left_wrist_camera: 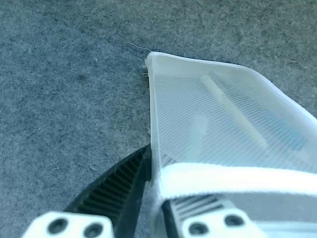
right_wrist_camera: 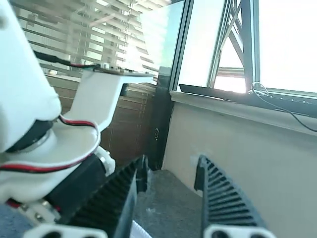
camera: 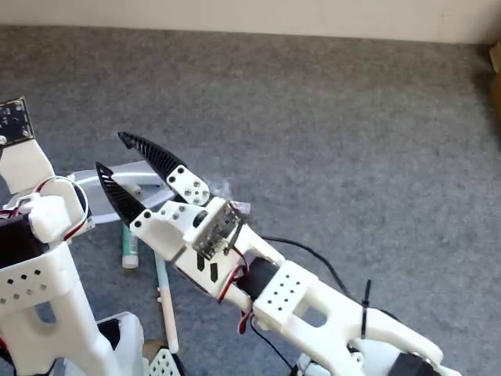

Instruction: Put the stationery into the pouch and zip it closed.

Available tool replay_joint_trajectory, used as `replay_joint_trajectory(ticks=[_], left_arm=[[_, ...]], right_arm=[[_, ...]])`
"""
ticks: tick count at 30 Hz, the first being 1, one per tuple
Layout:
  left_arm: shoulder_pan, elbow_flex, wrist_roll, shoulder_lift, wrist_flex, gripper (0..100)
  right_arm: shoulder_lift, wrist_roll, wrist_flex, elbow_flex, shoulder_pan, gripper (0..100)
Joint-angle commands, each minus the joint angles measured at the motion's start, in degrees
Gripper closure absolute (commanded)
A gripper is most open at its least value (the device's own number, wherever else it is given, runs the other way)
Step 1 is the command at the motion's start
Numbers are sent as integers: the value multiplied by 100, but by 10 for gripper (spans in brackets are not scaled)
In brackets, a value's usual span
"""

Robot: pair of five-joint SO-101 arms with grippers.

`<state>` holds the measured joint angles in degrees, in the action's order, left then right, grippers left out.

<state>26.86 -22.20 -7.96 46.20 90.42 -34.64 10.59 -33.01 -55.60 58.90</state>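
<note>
Nearest the arm bases, a pale pen (camera: pixel 166 301) and a green-and-white marker (camera: pixel 129 247) lie on the grey felt tabletop (camera: pixel 352 117), outside the pouch. Any print on them is too small to read.

Just beyond them, the left gripper (left_wrist_camera: pixel 156 173) pinches the pouch (left_wrist_camera: pixel 223 124) at its white rim band, with one ribbed black finger (left_wrist_camera: pixel 119 191) outside and the other seen through the mesh. The pouch is a translucent, fine-striped mesh bag with white edging. It is held up off the felt, and a pale stick and a bluish shape show through its side. In the high view the pouch (camera: pixel 137 184) sits between the left arm (camera: pixel 39 266) and the right gripper (camera: pixel 110 152).

The right gripper is raised over the pouch, its jaws partly open with nothing between them. From its own wrist it (right_wrist_camera: pixel 173 159) points up, past the left arm, toward a window (right_wrist_camera: pixel 282 44) and slatted blinds (right_wrist_camera: pixel 74 29).
</note>
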Motion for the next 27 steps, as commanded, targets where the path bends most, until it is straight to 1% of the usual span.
replay_joint_trajectory(ticks=[1,7,10,21,27], left_arm=[[66,66,-26,-13,-123,993],[66,66,-26,-13,-132,993],[66,-40,-26,-13,-193,993],[66,-66,-26,-13,-255,993],[66,-66,-26,-4,-255,993]], right_arm=[[-787,114,664,110,-48,847],[-1736,114,2299,127,198,847],[-2114,114,2949,127,295,847],[-2888,88,5499,127,347,847],[-3029,-818,6457,119,347,847]])
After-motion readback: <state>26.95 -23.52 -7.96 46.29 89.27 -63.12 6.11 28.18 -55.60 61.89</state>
